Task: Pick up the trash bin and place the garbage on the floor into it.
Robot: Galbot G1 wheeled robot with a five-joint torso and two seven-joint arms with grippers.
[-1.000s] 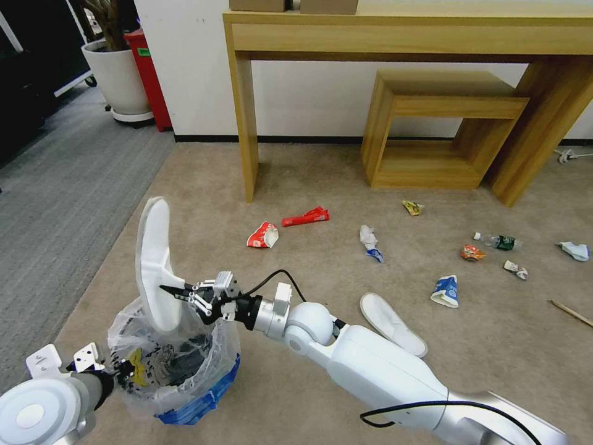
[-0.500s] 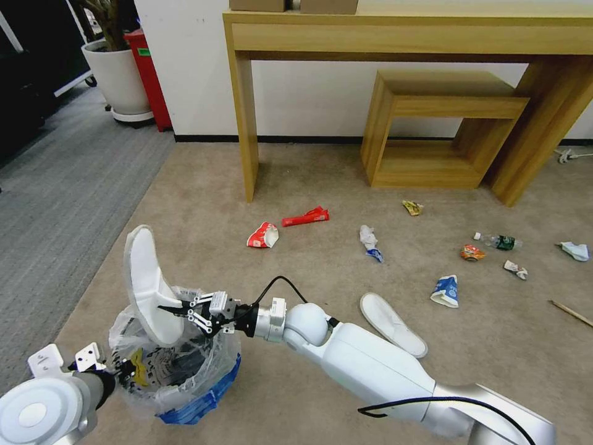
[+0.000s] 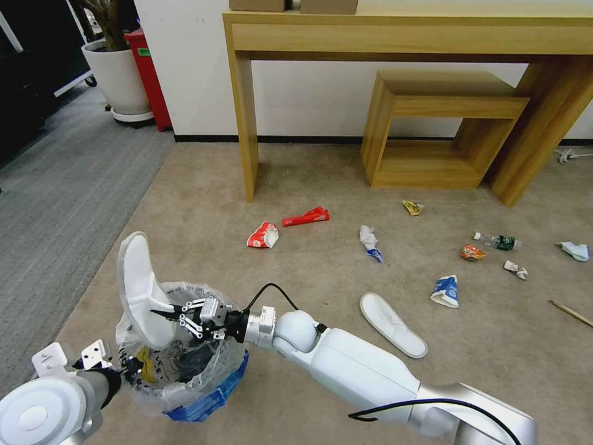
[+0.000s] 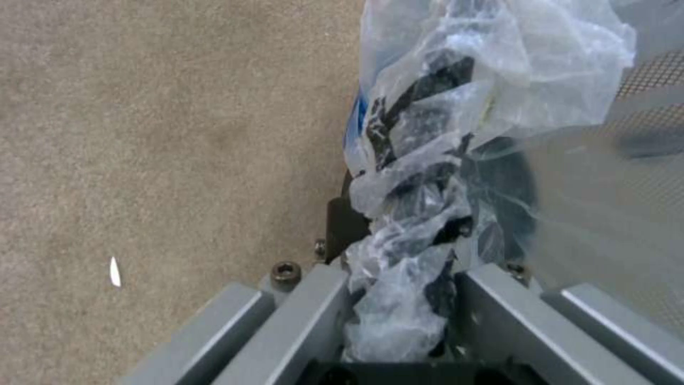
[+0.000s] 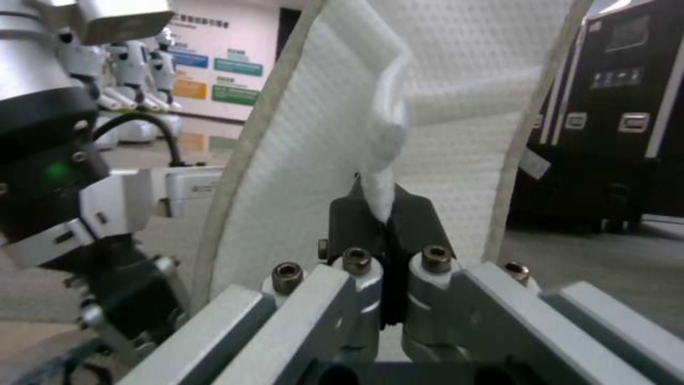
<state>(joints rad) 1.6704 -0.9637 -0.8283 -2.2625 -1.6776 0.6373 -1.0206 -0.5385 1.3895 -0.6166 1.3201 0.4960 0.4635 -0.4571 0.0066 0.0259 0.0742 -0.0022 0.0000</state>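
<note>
The blue trash bin [image 3: 207,395] with its clear bag liner [image 4: 420,176] sits low at the front left, and my left gripper [image 3: 126,369] is shut on its rim and bag. My right gripper [image 3: 162,314] is shut on the strap of a white slipper [image 3: 141,287], held upright with its toe end dipping into the bin's mouth. In the right wrist view the slipper [image 5: 456,107] stands pinched between the dark fingers [image 5: 410,219]. On the beige floor [image 3: 321,179] lies more garbage: a second slipper [image 3: 392,324], red wrappers [image 3: 305,216], a blue-white wrapper [image 3: 445,290] and a small bottle [image 3: 498,241].
A wooden console table [image 3: 407,37] and a low wooden shelf [image 3: 441,130] stand against the back wall. A white plant pot [image 3: 118,80] and red box [image 3: 148,77] sit at the far left by the grey ribbed carpet [image 3: 55,204]. A wooden stick [image 3: 571,313] lies at right.
My right gripper has lowered the slipper and moved it leftward, so its lower end now sits inside the bin's mouth. The left gripper and bin have shifted slightly.
</note>
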